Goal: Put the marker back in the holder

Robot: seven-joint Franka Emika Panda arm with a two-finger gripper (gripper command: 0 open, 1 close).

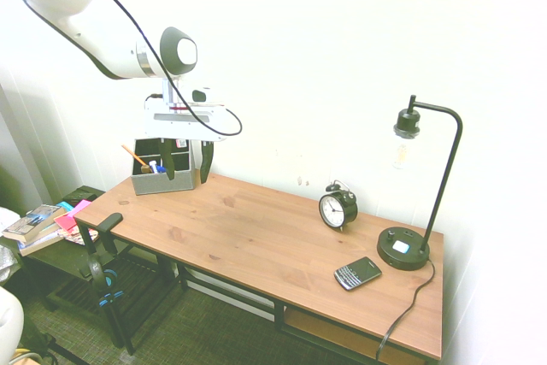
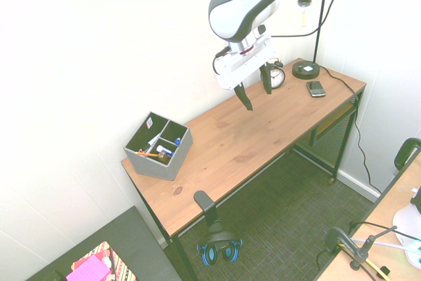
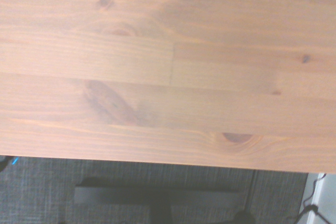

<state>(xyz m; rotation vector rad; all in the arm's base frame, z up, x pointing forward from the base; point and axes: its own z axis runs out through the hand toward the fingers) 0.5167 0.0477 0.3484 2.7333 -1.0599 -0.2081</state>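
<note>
Marker: the white-and-blue marker (image 2: 164,151) is lying in the holder (image 2: 150,167), leaning within a front compartment; its exact contact with the walls is too small to tell.
Holder: its gray walls are standing on the worktop (image 1: 256,220), near the end away from the lamp (image 1: 403,248), with the rear side facing the wall.
Pencil: the orange pencil (image 2: 146,154) is sticking out of the holder over its rim.
Claw: the claw (image 2: 255,93) is hovering above the worktop, its two fingers standing wide apart and holding nothing; in the second exterior view it is showing well apart from the holder.
Middle: wood planks are stretching between the holder and the alarm clock (image 1: 338,209), giving room sideways.
Far end: the clock is standing toward the rear edge, the phone (image 1: 357,273) is lying nearer the front edge, and the lamp is standing beyond them.
Front edge: headphones (image 2: 220,248) are hanging below the worktop, near the holder's end.
</note>
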